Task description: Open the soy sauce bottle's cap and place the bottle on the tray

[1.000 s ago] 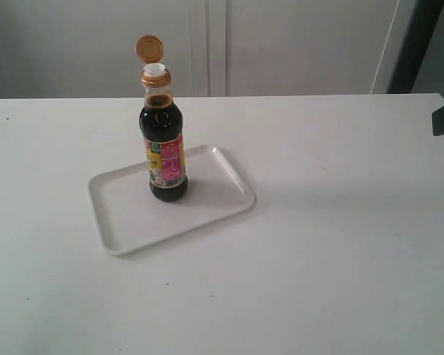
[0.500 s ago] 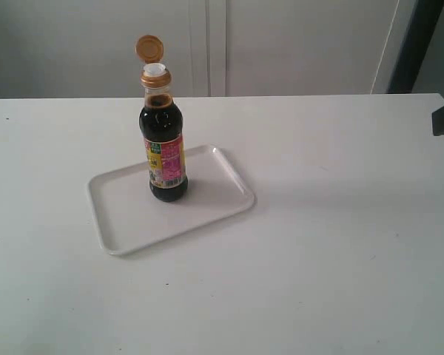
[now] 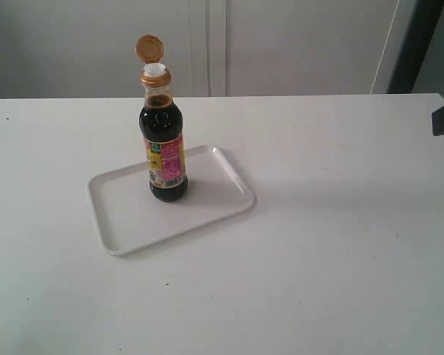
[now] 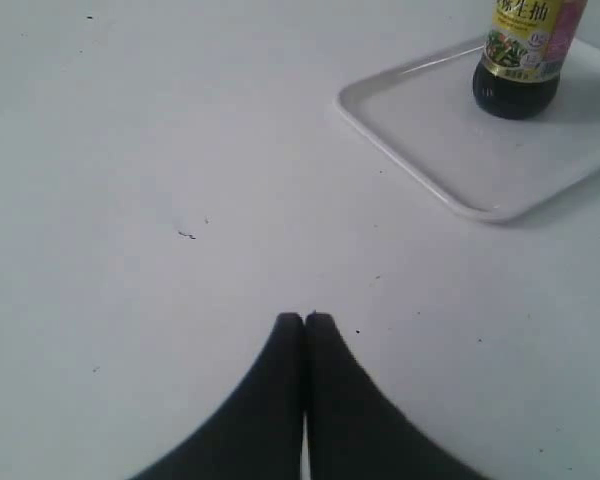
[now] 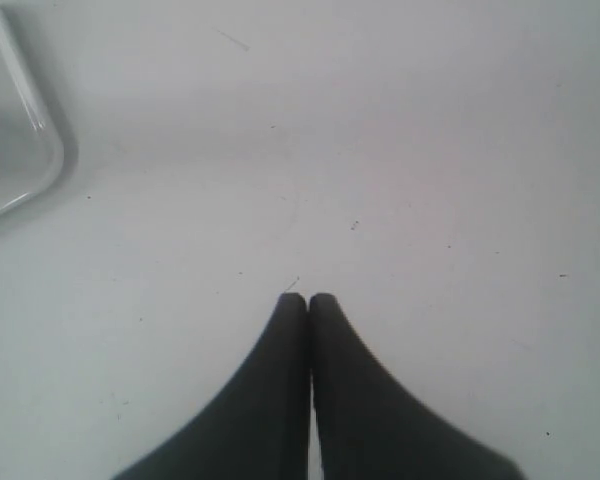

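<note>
Soy sauce bottle [image 3: 165, 148] stands upright on the tray [image 3: 122, 211], cap [image 3: 149, 49] flipped back; left hand [image 4: 304, 318] and right hand [image 5: 308, 298] are pinched closed, empty, well apart from it, left seemingly nearer

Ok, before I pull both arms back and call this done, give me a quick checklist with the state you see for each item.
1. Cap open: the amber-orange flip-top cap stands hinged back, with the white spout exposed. Ok.
2. Bottle placed: the small glass soy sauce bottle of dark liquid stands upright inside the flat white rectangular tray. Ok.
3. Release, left: the left gripper is shut and empty over the white table, apart from the tray. Ok.
4. Release, right: the right gripper is shut and empty, clear of the tray's corner. Ok.
5. Spills: none visible on the tray. Ok.
</note>
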